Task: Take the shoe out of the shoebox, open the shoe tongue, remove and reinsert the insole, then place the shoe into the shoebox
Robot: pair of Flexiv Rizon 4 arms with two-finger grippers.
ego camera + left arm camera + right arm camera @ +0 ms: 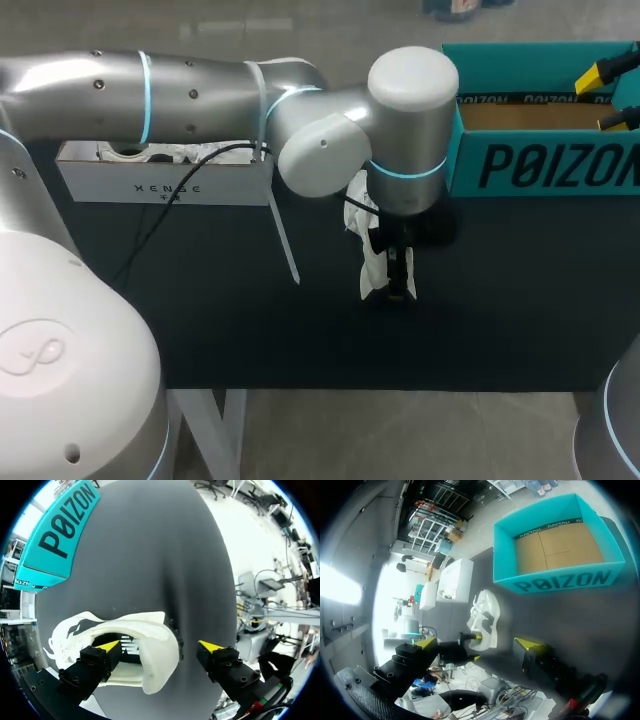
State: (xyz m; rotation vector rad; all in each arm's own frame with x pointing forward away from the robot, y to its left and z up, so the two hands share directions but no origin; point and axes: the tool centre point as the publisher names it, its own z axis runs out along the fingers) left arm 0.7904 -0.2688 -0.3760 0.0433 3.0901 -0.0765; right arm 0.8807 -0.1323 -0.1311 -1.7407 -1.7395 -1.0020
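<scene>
You've got a white box [165, 188] sitting at the back left of the black table [220, 330], white paper [185, 152] bunched inside it, and a thin white strip [285, 245] slanting down from your left arm.

teal shoebox [540, 165] — big dark lettering on side | white box [165, 187] — small dark lettering on front

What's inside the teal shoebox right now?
Only bare brown cardboard floor shows inside the teal shoebox. The white shoe lies outside it. In the right wrist view, the box's near wall hides a thin strip of the floor.
</scene>
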